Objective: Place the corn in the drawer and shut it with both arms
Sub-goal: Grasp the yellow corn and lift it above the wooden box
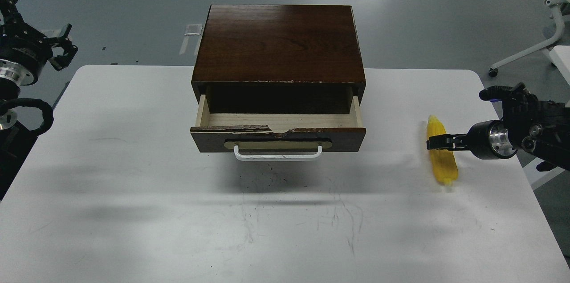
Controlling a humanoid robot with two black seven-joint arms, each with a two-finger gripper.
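A: Where's the corn [441,158]?
B: On the white surface [133,185], far right of the open drawer [278,133]. Right end effector [438,142] is on it, can't tell if pinching.
A: Left end effector [58,49]?
B: Fingers spread, up by the surface's left edge.

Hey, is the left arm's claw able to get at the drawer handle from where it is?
Probably yes. The left claw hangs off the table's left edge, and only bare tabletop shows between it and the white handle on the open drawer.

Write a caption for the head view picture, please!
Right gripper reaches across the yellow corn on the table while the cabinet drawer stands open.
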